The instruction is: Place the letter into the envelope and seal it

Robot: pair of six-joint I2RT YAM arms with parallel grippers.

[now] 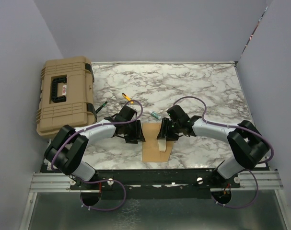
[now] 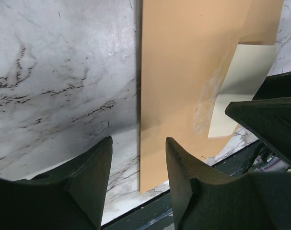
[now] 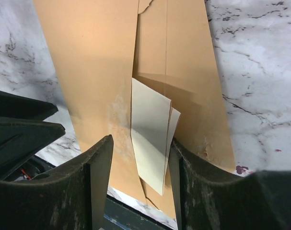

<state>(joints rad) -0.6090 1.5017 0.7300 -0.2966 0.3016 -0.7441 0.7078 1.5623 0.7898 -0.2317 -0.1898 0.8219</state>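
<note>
worktop (image 1: 203, 86): marble, slick; paper prob. slides when pushed.
env (image 1: 152, 154): flat on worktop betw. both hands, close to near edge. Tan layers overlap.
L hand (image 2: 139, 143): fingers spread, gripping nothing, straddling env's left edge.
R hand (image 3: 141, 141): fingers spread, nothing gripped, either side of the slip.
slip (image 3: 149, 129): pale cream, folded, lying on env; it's the letter.
step (judged): push slip fully into env, then shut flap.
how: L hand presses env's edge down first so it can't creep off the near edge. R hand comes in low, pushes the slip into env's opening.
watch: don't catch the tan layer with the slip. Thin paper creases easily.
</note>
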